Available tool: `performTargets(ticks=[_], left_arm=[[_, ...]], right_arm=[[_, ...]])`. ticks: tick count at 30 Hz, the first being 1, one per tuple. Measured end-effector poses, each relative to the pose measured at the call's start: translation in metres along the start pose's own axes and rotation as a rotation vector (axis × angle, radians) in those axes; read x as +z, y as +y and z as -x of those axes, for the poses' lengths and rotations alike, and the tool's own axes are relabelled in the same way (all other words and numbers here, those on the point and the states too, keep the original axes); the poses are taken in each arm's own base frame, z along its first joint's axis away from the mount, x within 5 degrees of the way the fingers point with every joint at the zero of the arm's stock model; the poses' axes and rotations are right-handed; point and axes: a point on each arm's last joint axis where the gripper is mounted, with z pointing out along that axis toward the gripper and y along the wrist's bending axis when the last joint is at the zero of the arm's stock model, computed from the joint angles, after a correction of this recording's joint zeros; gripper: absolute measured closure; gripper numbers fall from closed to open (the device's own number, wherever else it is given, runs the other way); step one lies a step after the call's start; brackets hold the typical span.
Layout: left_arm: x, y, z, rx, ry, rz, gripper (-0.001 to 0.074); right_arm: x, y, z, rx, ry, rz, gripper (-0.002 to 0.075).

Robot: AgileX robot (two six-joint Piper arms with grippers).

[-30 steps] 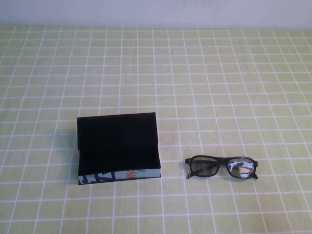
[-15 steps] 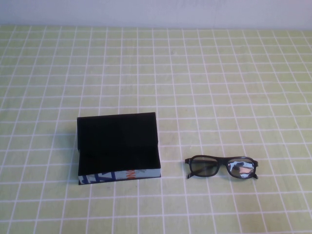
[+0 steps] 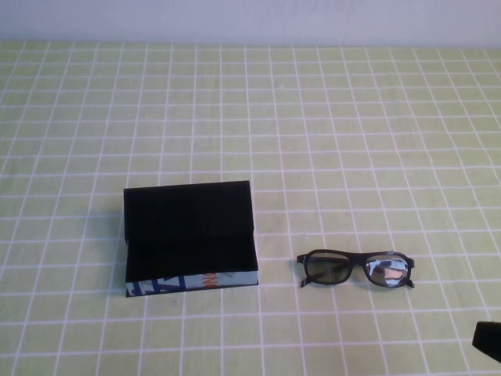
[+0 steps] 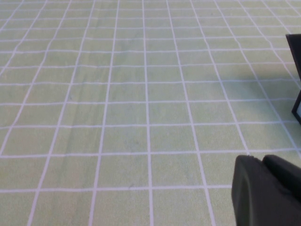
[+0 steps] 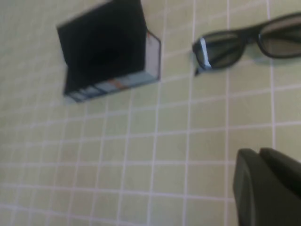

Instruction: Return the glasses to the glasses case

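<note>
The glasses case (image 3: 190,235), a black box with a light blue, dark blue and orange front edge, stands open left of centre, its lid raised at the far side. The black glasses (image 3: 356,269) lie flat on the table just right of it, lenses reflecting. My right gripper (image 3: 487,341) shows at the bottom right corner, nearer than the glasses, shut and empty. The right wrist view shows its fingertips (image 5: 258,151), the case (image 5: 106,44) and the glasses (image 5: 244,42). My left gripper (image 4: 262,159) is shut and empty over bare table, out of the high view; the case's edge (image 4: 297,52) shows beside it.
A green tablecloth with a white grid (image 3: 313,117) covers the table. A pale wall (image 3: 250,19) runs along the far edge.
My right gripper has come into the high view at the bottom right corner. The case and the glasses have not moved.
</note>
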Motion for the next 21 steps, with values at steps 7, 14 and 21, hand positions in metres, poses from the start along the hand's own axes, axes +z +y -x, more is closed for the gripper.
performTargets(ticks=[7,14,21], left_arm=[[0.000,0.000,0.000,0.000,0.000,0.000,0.0737],[0.000,0.000,0.000,0.000,0.000,0.000,0.0737],[0.000,0.000,0.000,0.000,0.000,0.000,0.0737]], right_arm=[[0.021,0.000,0.030,-0.145,0.300,-0.083,0.0737],[0.056,0.000,0.055,-0.395,0.474,-0.123,0.0737],[0.123,0.047,0.078,-0.754,0.610,-0.043,0.0737]])
